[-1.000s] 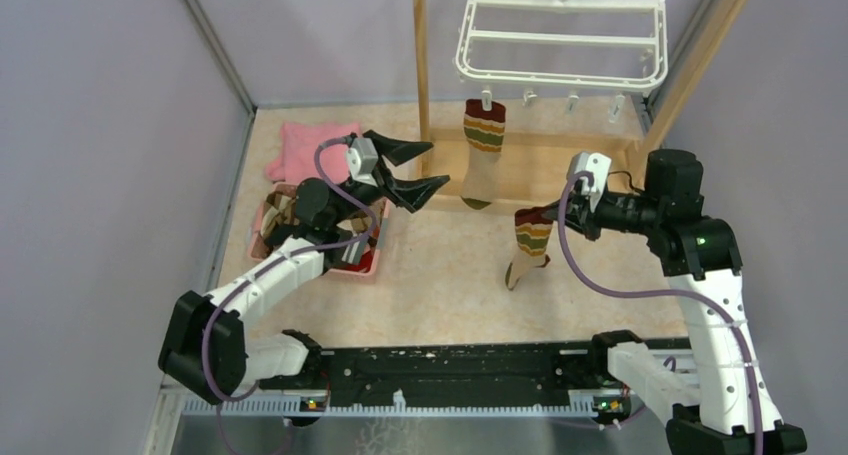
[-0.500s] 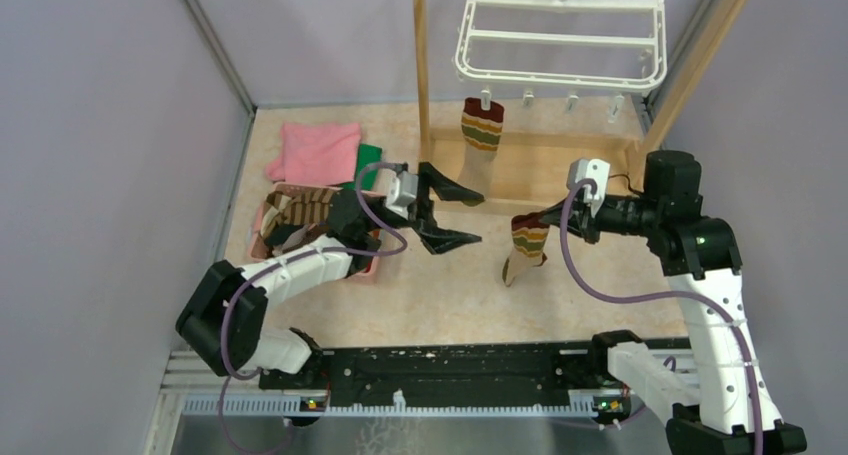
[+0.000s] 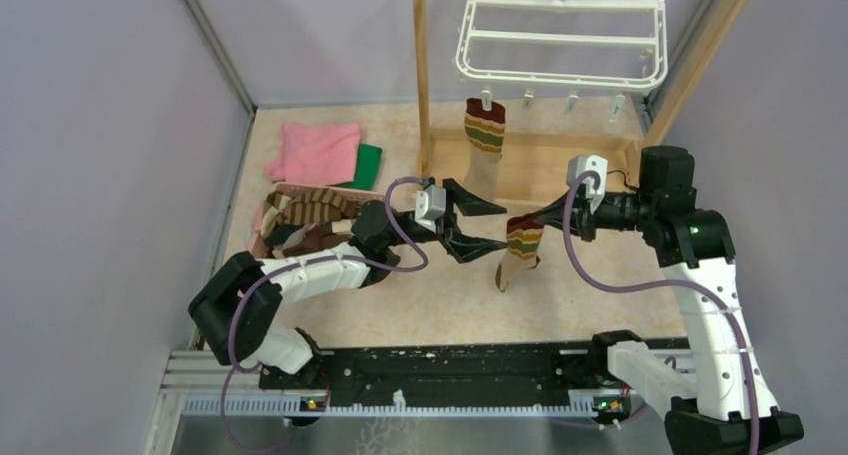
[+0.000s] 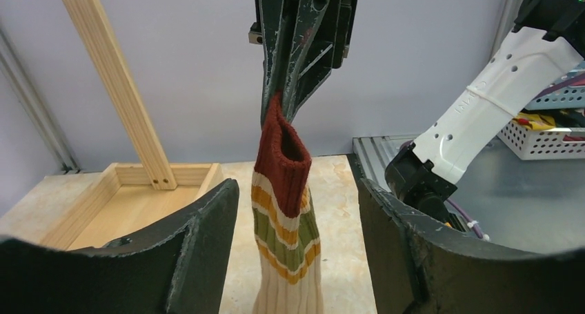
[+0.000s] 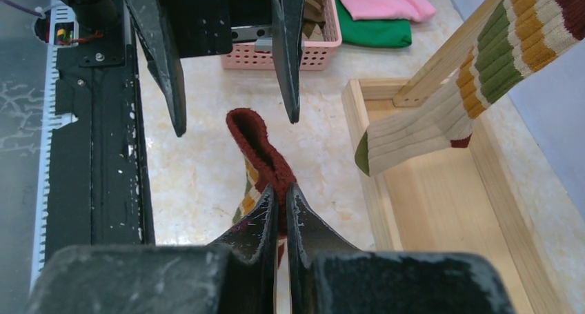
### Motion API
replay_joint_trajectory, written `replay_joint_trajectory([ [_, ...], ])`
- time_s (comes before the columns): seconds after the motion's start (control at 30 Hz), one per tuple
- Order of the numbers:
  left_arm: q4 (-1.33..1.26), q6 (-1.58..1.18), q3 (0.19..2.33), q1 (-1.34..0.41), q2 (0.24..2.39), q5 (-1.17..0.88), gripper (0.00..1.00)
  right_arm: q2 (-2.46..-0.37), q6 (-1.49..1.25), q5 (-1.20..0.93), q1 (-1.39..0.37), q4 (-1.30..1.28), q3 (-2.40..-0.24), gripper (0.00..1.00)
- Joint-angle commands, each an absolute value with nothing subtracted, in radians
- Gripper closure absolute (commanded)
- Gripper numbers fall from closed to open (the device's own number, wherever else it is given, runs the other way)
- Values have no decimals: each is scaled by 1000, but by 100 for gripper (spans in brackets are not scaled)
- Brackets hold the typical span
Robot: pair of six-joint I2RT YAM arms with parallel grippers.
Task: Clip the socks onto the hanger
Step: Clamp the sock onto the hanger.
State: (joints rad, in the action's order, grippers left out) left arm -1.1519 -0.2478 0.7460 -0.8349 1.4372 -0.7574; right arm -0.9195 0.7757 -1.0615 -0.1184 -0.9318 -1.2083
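Observation:
A red, green and tan banded sock (image 3: 520, 247) hangs by its dark red cuff from my right gripper (image 3: 532, 219), which is shut on it above the floor. In the right wrist view the gripper (image 5: 281, 190) pinches the cuff (image 5: 256, 143). My left gripper (image 3: 503, 225) is open, one finger on each side of the hanging sock (image 4: 286, 210) without touching it. A second banded sock (image 3: 482, 143) hangs clipped at the near left corner of the white hanger (image 3: 560, 73). More striped socks (image 3: 312, 207) lie in the pink basket.
The pink basket (image 3: 258, 237) stands on the left, with a pink cloth (image 3: 318, 150) and a green cloth (image 3: 368, 165) behind it. A wooden post (image 3: 421, 75) and base frame (image 3: 545, 165) stand under the hanger. Bare clips (image 3: 572, 103) dangle from its near edge.
My left arm swung right from above the basket to the hanging sock, and its jaws now straddle it a little narrower. The right gripper moved slightly left with the sock.

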Motion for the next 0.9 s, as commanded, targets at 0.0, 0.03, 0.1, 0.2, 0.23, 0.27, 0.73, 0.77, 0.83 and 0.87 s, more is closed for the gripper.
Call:
replay_joint_trajectory([
  [0.0,-1232,-232,744,-854,1469,-668,32,-919,754,-1130,-105,-882,-1201,100],
  [0.03,-1233,-234,751,-856,1475,-663,35,-918,752,-1130,-104,-879,-1200,100],
  [0.1,-1233,-239,764,-860,1489,-660,37,-919,749,-1130,-103,-878,-1201,100],
  [0.2,-1234,-249,785,-865,1508,-662,43,-919,740,-1135,-101,-870,-1196,100],
  [0.23,-1236,-253,790,-866,1513,-660,44,-919,737,-1137,-100,-869,-1195,100],
  [0.27,-1240,-257,793,-868,1518,-658,44,-919,736,-1139,-100,-867,-1193,100],
  [0.73,-1277,-293,803,-874,1543,-650,64,-922,739,-1144,-97,-870,-1180,100],
  [0.77,-1282,-295,802,-873,1545,-651,75,-922,739,-1146,-96,-871,-1181,100],
  [0.83,-1290,-295,799,-874,1543,-652,94,-924,741,-1149,-93,-874,-1179,100],
  [0.87,-1299,-292,791,-873,1540,-651,96,-925,743,-1150,-92,-877,-1180,100],
])
